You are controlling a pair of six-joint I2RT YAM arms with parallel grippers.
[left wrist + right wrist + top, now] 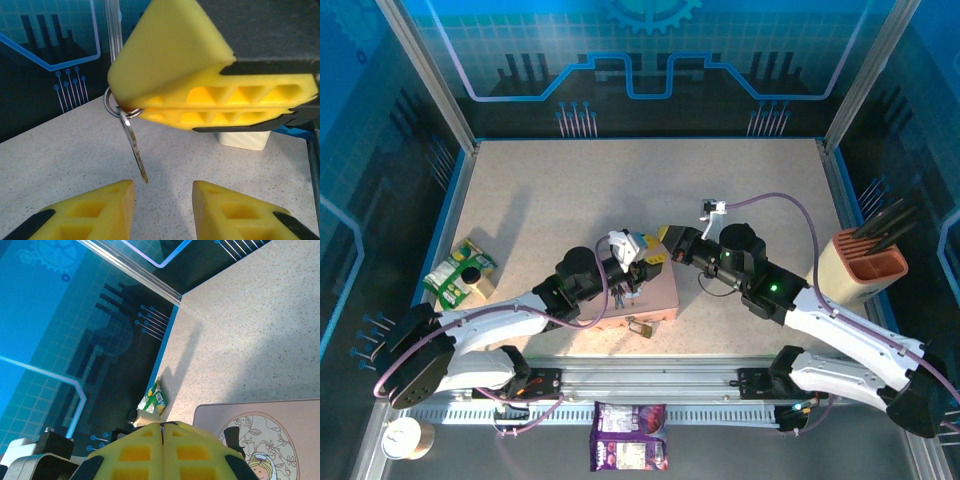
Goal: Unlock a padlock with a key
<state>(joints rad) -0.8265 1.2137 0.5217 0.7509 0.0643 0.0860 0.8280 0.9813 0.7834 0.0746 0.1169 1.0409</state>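
The right pincer (125,107) pinches the key (134,145) by its ring; the padlock (640,325) lies on the table (570,200) beside the tin (660,300). We close the spread left pincer (162,200) squarely on the hanging blade.

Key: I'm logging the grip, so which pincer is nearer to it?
Right. The right pincer is shut on the ring of the key, which dangles from it; the left pincer sits just under the key's tip, open, not touching.
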